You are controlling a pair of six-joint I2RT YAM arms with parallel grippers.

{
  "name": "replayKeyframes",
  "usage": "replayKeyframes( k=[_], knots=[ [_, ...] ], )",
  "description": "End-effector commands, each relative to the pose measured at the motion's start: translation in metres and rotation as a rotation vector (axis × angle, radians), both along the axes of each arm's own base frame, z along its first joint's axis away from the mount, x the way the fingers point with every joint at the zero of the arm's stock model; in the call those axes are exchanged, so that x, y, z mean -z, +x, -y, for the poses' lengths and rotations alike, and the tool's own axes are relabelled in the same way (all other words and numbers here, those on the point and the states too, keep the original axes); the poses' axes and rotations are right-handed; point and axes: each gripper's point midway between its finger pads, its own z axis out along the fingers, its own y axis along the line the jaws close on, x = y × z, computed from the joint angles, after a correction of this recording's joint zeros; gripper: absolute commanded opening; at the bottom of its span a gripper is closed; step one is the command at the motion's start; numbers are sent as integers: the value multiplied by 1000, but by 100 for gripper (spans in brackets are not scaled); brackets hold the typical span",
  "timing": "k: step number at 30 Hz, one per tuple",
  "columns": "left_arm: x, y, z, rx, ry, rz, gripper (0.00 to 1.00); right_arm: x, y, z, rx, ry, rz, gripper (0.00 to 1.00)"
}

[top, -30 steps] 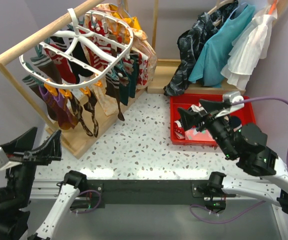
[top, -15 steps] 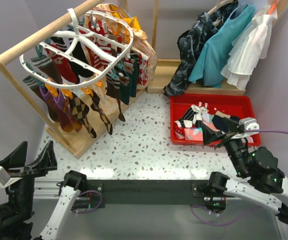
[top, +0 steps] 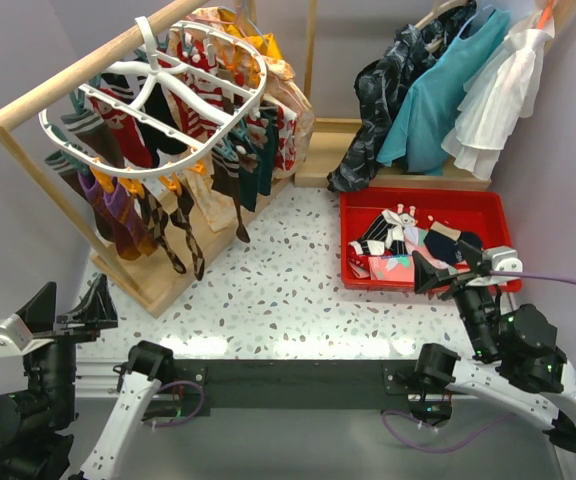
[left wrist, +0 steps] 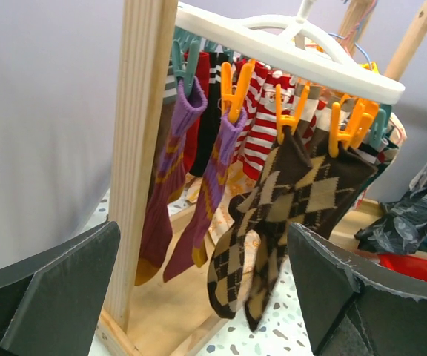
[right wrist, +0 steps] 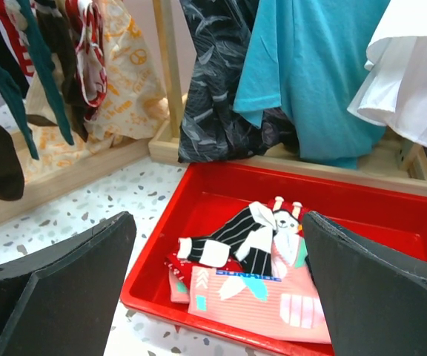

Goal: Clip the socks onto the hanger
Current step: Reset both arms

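— How are the socks (left wrist: 288, 200) hung, and why?
— They are pinned by the cuff under the hanger (left wrist: 295, 55) so that they dangle free, long axis upright, toes pointed floorward. More are seen heaped in the red tray (right wrist: 391, 215).
— And the grippers?
— The left gripper (top: 70, 300) and right gripper (top: 446, 262) are held spread wide; nothing is gripped.

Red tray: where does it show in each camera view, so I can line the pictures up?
Top external: red tray right of centre, on the table in front of the hanging dresses.
Left wrist: red tray only as a sliver at the lower right edge.
Right wrist: red tray across the lower centre and right.
Shared landmark: the dark patterned garment hanging behind the tray's left end, seen in all three.
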Motion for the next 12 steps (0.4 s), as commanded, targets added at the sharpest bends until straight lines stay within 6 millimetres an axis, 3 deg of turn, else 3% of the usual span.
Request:
replayKeyframes(
  k=[1, 12],
  knots=[
    [-2, -38, -21, -53, -42, 133, 100, 2, 2, 6, 43, -1, 12, 99],
    [0, -39, -30, -105, -51, 126, 100, 5, 7, -4, 37, -41, 12, 99]
  ],
)
